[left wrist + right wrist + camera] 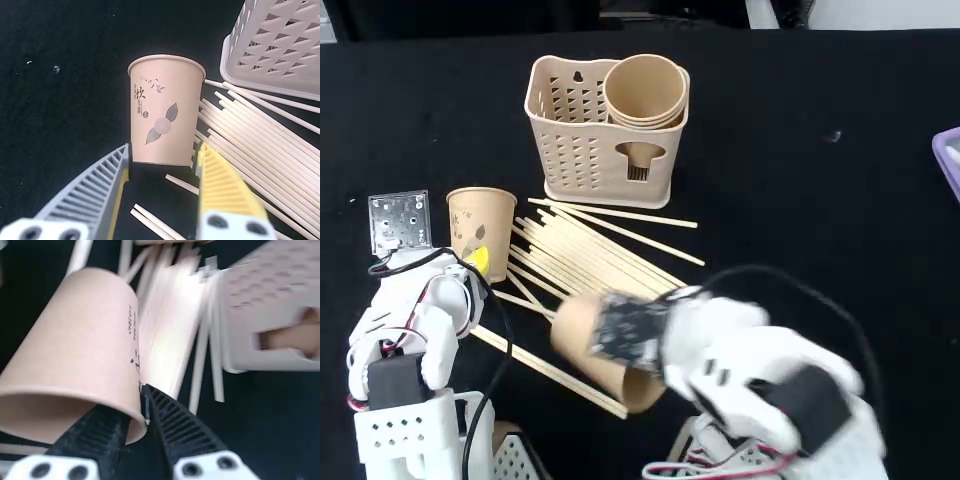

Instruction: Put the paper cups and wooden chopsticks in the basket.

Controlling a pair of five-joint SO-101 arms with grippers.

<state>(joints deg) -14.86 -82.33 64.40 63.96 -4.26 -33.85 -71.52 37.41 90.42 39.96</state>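
Note:
An upright paper cup [480, 228] [165, 107] with a leaf print stands left of the chopsticks. My left gripper [470, 265] [162, 151] is open, its grey and yellow fingers on either side of the cup's base. A second paper cup [588, 345] [75, 375] hangs tilted above the chopsticks, with my right gripper [620, 340] [142, 407] shut on its rim. Several wooden chopsticks [590, 255] [260, 150] [172, 325] lie fanned on the black table in front of the basket [580, 160] [280, 45] [260, 310]. Stacked paper cups [645, 90] sit in the basket.
A small metal plate [398, 220] is mounted on my left arm, left of the upright cup. Two chopsticks [550, 368] lie apart, nearer the arms' bases. A purple object [950, 155] sits at the right edge. Black table stretches open to the right of the basket.

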